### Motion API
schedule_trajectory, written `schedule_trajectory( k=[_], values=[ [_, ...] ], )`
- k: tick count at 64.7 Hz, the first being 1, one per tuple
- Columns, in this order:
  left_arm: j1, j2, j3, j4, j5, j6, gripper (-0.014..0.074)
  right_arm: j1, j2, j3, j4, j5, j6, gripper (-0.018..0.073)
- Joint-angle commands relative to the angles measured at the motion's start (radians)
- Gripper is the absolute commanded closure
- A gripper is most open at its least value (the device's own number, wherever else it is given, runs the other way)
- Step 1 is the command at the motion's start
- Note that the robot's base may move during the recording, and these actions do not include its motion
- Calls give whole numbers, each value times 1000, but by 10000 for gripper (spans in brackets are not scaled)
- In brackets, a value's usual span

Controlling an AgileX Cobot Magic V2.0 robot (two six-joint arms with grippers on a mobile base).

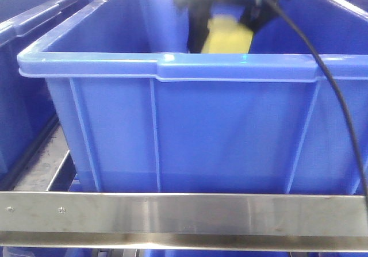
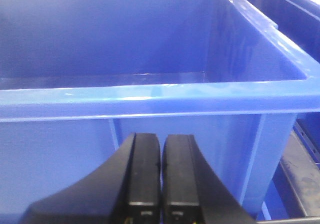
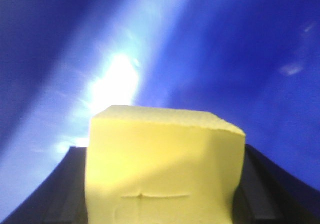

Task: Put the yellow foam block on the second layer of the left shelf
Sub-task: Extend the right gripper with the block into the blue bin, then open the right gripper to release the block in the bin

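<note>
The yellow foam block (image 1: 227, 38) hangs inside the big blue bin (image 1: 195, 67), just behind its near rim, held by my right gripper (image 1: 225, 24), whose black fingers flank it. In the right wrist view the yellow foam block (image 3: 162, 166) fills the lower middle, squeezed between the two dark fingers (image 3: 55, 194), with the bin's blue inner wall behind it. My left gripper (image 2: 160, 176) is shut with nothing between its pads, low in front of the outer wall of a blue bin (image 2: 150, 93). The shelf's layers cannot be made out.
A steel shelf rail (image 1: 184, 219) runs across the bottom of the front view. Another blue bin (image 1: 23, 67) stands to the left, and more blue bins (image 2: 295, 13) sit to the right in the left wrist view. A black cable (image 1: 339, 107) drapes over the bin's right side.
</note>
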Motion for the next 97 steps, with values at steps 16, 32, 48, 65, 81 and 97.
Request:
schedule_trajectory(
  k=[16,32,48,65,81,97],
  values=[
    [-7,-14,26,1,-86,-4,460,-5,50,-40,-68,-77,-8,239],
    [-7,-14,26,1,-86,-4,460,-8,78,-40,-74,-84,-8,239],
    [-7,-14,26,1,-86,-4,460,-8,88,-40,-74,-76,-8,13],
    [-7,-14,26,1,-86,-4,460,-6,68,-40,-74,-77,-8,-64],
    [-7,-14,26,1,-86,-4,460,27,-90,89,-81,-190,-8,-64],
    [-7,-14,26,1,-86,-4,460,49,-343,384,-83,-467,-8,23]
  ],
)
